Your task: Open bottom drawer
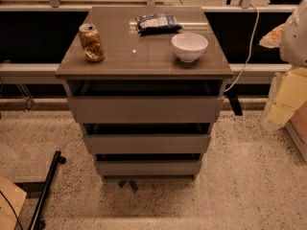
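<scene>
The bottom drawer (147,167) is the lowest of three grey-brown fronts on a small cabinet in the middle of the camera view. Its flat panel sits in line under the middle drawer front (147,143), with a dark gap above it. The top drawer front (146,109) is the tallest. My gripper shows in this view. The open gripper reaches in at the right edge, well away from the drawers.
On the cabinet top (144,63) stand a dented can (91,42), a snack bag (157,23) and a white bowl (189,47). A black pole (45,190) lies on the floor at left. Yellow padding (288,99) sits at right, and a white cable (247,51) hangs behind.
</scene>
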Motion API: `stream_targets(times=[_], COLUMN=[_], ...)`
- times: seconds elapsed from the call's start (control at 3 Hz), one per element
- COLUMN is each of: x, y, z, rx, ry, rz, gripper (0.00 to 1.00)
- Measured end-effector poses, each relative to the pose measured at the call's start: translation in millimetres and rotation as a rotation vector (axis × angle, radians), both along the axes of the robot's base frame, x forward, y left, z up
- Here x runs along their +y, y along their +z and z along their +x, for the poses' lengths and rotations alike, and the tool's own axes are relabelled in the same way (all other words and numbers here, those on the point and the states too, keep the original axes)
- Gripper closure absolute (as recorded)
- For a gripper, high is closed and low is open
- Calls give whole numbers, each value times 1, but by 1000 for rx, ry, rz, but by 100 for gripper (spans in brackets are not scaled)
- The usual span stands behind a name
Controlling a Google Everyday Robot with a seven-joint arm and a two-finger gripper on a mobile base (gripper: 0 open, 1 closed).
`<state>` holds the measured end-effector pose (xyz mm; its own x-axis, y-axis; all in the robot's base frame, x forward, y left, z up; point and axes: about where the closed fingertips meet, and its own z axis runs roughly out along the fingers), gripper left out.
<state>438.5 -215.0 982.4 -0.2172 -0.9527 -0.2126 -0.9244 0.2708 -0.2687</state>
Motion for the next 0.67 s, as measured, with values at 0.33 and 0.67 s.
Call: stream_targets(times=[0.33,0.67], x=[-3,-3], y=[-8,-8], z=[8,8], rx=[-22,-23], ry=[24,24], rz=[29,29], gripper=[0,0])
